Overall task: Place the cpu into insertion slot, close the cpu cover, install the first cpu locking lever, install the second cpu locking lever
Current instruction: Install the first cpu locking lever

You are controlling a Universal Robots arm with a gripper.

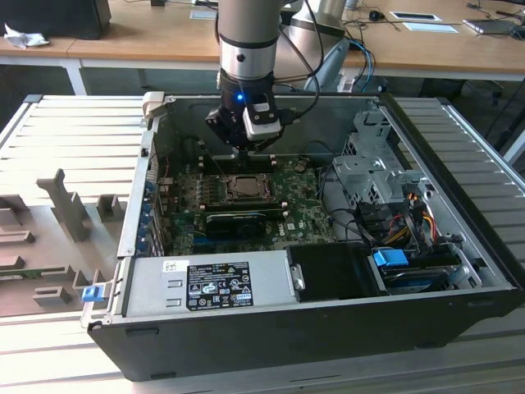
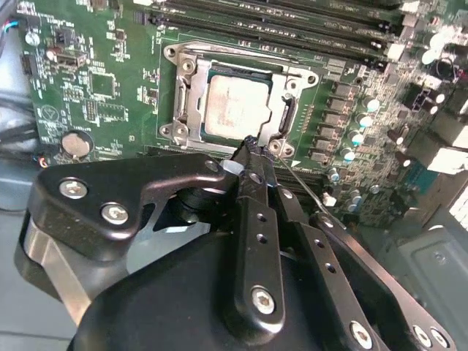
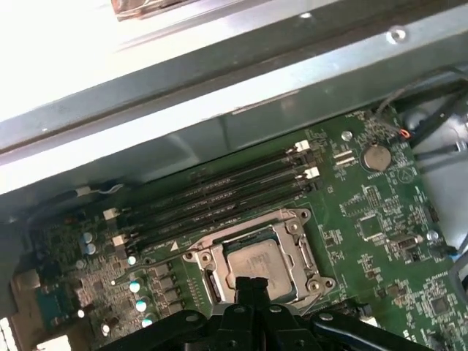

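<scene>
The gripper (image 1: 245, 148) hung inside the open computer case (image 1: 459, 246), just above the middle of the exterior view. Its tip pointed down at the green circuit board (image 1: 303, 209). The cpu (image 1: 244, 187) lay directly below it, a little toward the lower edge of that frame.

In the second wrist view the jaws were pressed together, or very nearly. The gripper (image 2: 262, 148) sat low at one corner of the insertion slot (image 2: 245, 70). Nothing was caught between them. The cpu (image 2: 235, 108) was seated flat in the slot, just past the jaw tips and close to them, though contact could not be made out. The cpu cover (image 2: 184, 102) appeared to lie down around the chip, framing it, with the dull metal top showing through its window.

A thin bright rod, probably a locking lever (image 2: 307, 189), stood up from beside the jaw tips, its free end well above the board, at that same corner. Its long axis slanted off from the socket's edge. Of all the task's parts it lay nearest the jaws.

In the first wrist view the gripper (image 3: 252, 284) overlapped the near rim of the socket, with the cpu (image 3: 256, 262) just beyond. The memory slots (image 3: 219, 194) ran parallel beyond the socket's far side. Room to move looked tight, with slots on one side and a row of capacitors (image 2: 358, 124) on another. The space above the socket was free up to the case's open top.
</scene>
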